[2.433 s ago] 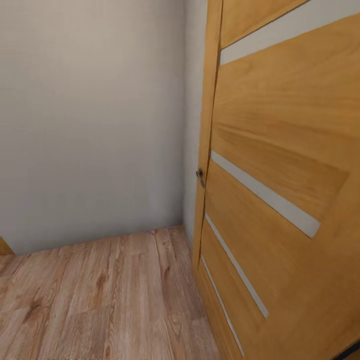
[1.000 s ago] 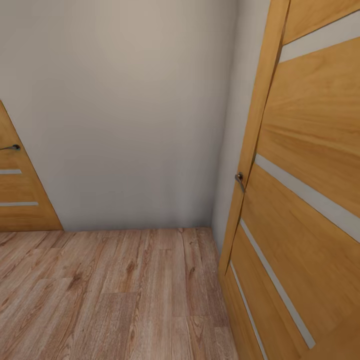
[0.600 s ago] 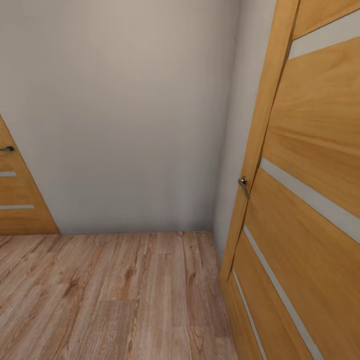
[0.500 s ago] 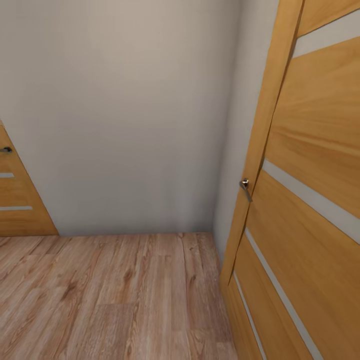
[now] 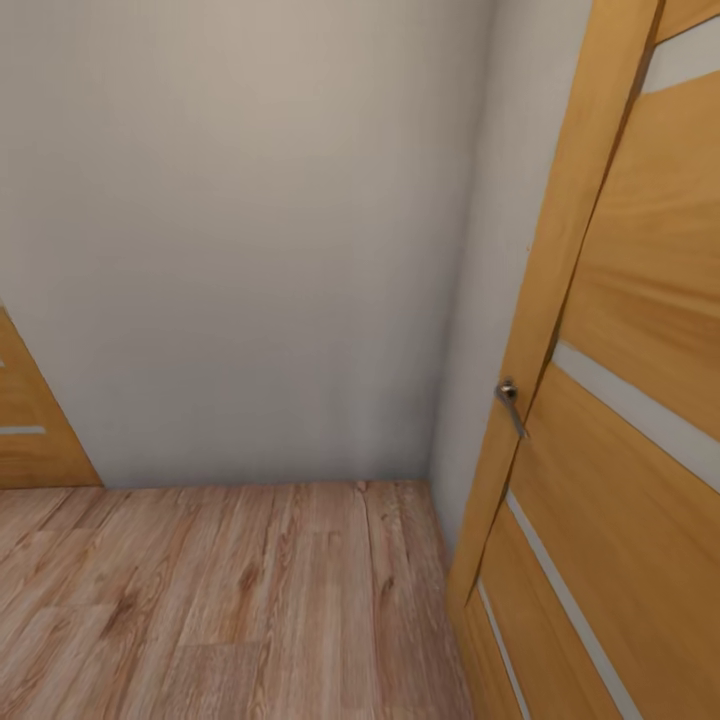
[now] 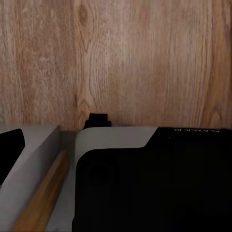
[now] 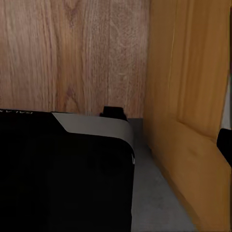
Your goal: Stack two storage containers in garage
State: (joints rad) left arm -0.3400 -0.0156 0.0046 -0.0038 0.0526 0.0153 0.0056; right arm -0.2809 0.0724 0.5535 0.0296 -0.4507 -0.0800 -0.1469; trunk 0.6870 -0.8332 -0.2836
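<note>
Panning left past the door (image 5: 620, 420), the robot seeks the containers, jaws' state impossible to tell, turning next

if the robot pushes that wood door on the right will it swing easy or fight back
The tall orange-brown wood-panelled door probably swings rigidly rather than flexing: it looks like a thick, solid slab. It stands flush with the grey-white wall on the right, so it seems shut and a push alone may not move it. Its small metal lever handle is narrow and smooth, so a gripper could slip on it.
</note>
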